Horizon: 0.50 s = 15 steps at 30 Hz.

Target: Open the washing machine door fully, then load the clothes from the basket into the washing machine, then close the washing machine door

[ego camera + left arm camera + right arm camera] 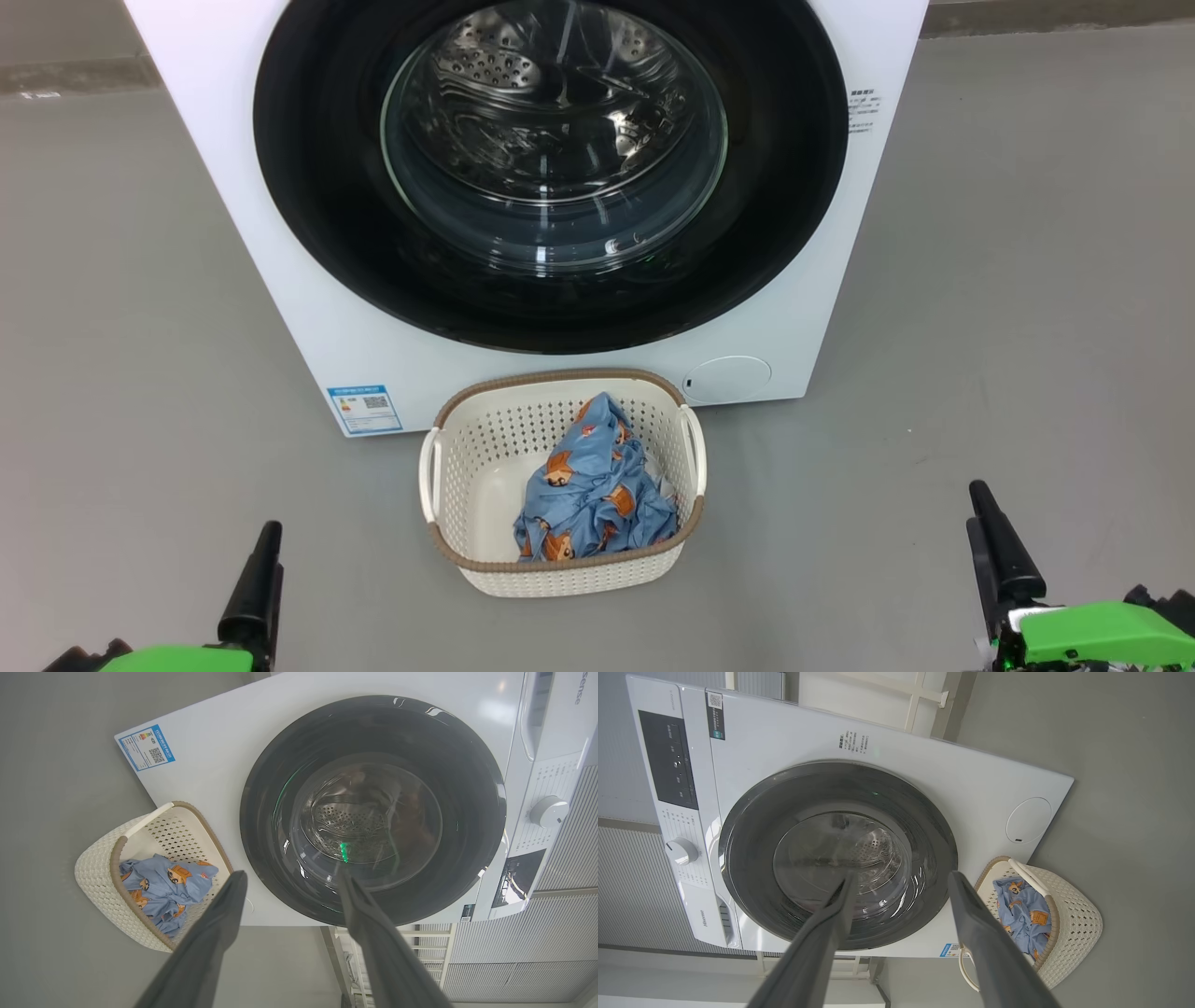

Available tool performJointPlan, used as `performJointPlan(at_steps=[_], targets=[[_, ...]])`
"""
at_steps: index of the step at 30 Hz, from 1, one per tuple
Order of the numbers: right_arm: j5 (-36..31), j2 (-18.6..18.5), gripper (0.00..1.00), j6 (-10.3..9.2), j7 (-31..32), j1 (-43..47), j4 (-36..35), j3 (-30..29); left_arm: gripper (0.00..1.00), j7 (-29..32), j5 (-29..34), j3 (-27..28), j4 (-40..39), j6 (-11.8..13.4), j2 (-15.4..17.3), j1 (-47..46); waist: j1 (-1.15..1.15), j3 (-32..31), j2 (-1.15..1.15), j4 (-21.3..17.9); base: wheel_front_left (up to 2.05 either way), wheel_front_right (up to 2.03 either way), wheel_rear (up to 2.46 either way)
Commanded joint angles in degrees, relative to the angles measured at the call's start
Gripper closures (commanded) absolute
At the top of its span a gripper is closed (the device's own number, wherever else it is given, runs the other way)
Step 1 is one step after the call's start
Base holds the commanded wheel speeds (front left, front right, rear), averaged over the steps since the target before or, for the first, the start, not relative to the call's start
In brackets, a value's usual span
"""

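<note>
softly crumpled pale-blue clothes [593, 495]

My left claw [292, 882] stands wide open, its two long dark fingers [210, 933] spread apart with nothing between them. My right claw [902, 879] is spread just as wide and is just as empty. Both are well above the floor with fingers pointing toward the washing machine. The left is well off to the left of the cream-white perforated plastic basket [560, 579], the right well off to its right, and neither touches it. A bright green plastic shell [1102, 630] covers my right wrist, and its twin covers my left.
</note>
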Motion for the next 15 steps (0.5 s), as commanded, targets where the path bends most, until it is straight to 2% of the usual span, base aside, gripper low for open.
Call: performJointPlan(at_steps=[1,15], targets=[[-1.4,-0.9,0.00,0.02,-0.5,-3.2,-1.9,0.7,0.00,-0.6,1.2,0.3,-1.9,-0.3,1.3,-2.5,-0.01,0.0,0.00,0.0,0.00,0.00,0.00],[-13.2,-1.9,0.00,0.03,-2.8,-4.0,-3.3,2.8,0.00,-3.0,12.1,-1.4,-3.3,-0.3,3.3,-3.1,-0.01,-0.1,0.00,-0.2,0.00,0.00,0.00]])
